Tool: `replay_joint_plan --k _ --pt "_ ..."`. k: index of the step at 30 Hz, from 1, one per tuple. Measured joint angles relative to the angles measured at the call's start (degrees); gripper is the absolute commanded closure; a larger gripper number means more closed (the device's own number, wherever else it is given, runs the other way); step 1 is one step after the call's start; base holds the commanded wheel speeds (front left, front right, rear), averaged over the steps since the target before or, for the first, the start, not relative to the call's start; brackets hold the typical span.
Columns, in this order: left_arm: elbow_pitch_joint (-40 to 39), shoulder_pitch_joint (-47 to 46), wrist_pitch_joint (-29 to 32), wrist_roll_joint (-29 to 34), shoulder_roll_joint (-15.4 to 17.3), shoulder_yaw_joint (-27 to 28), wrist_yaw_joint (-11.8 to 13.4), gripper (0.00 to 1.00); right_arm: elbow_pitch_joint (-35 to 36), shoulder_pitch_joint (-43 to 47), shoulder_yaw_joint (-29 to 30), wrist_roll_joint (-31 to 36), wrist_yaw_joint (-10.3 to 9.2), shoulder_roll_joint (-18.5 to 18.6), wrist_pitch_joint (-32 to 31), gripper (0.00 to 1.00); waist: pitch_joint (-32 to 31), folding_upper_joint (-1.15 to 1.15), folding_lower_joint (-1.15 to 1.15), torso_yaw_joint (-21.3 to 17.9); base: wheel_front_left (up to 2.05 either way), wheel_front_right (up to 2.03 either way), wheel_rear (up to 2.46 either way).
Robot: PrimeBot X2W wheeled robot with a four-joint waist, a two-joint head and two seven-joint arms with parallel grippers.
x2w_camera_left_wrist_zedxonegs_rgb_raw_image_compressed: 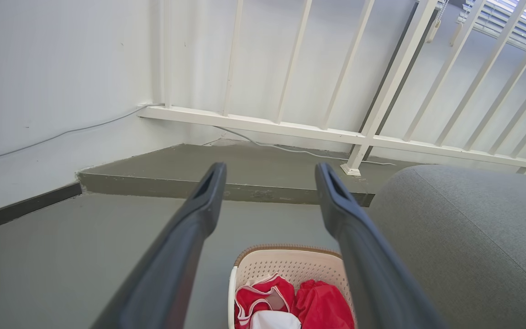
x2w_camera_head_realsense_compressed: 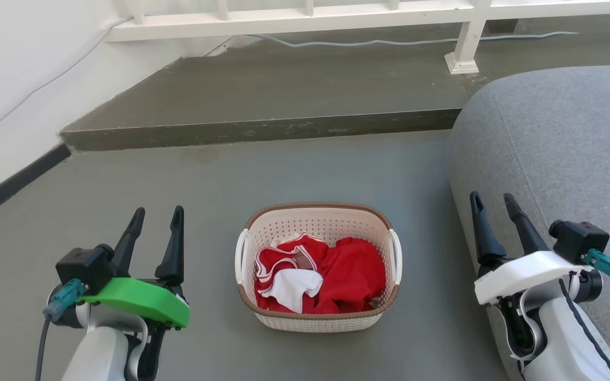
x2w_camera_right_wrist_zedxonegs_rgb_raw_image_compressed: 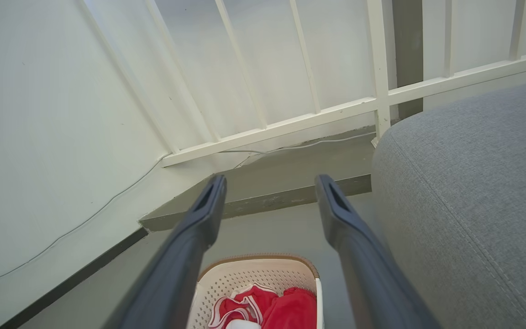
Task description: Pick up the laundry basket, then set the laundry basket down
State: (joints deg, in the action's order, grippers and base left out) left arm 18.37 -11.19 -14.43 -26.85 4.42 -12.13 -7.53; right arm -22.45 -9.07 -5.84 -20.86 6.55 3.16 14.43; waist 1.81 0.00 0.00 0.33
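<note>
Left claw [x2w_camera_head_realsense_compressed: 158, 211], on the arm with the bright green wrist cover, hovers at the lower left of the head view with its two long dark fingers spread apart and nothing between them. Right claw [x2w_camera_head_realsense_compressed: 492, 197], on the white-covered arm at the lower right, is parted equally wide and is just as empty. It hangs in front of the edge of the big grey fabric-covered sofa [x2w_camera_head_realsense_compressed: 559, 137], though whether it touches the upholstery I cannot tell from here.

Between the two arms, apart from both, the small cream-white perforated plastic laundry basket [x2w_camera_head_realsense_compressed: 315, 320] sits upright on the smooth grey floor [x2w_camera_head_realsense_compressed: 337, 164]. It has a brown woven-look rim and a white loop handle on each short side. Crumpled red clothes with white trim [x2w_camera_head_realsense_compressed: 350, 270] fill its bottom, and a folded white piece of cloth [x2w_camera_head_realsense_compressed: 292, 286] lies on top toward the robot's left.

Each wrist view looks forward between its own fingers (the basket shows low in both), with the far rim just past the fingertips' line.

Beyond the basket a low grey concrete step [x2w_camera_head_realsense_compressed: 284, 90] rises, carrying a white barred railing [x2w_camera_head_realsense_compressed: 294, 18] and a thin pale cable [x2w_camera_head_realsense_compressed: 389, 42]. A white wall with a black skirting strip [x2w_camera_head_realsense_compressed: 14, 182] runs along the left.
</note>
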Motion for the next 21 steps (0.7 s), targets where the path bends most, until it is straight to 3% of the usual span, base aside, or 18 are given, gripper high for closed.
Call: replay_joint_plan --k 21 --pt "-1.27 2.09 0.01 3.01 -0.64 0.75 0.00 0.00 1.71 1.43 0.18 1.19 0.00 -0.36 0.00 0.00 0.77 0.00 0.00 -0.22 0.00 0.00 0.00"
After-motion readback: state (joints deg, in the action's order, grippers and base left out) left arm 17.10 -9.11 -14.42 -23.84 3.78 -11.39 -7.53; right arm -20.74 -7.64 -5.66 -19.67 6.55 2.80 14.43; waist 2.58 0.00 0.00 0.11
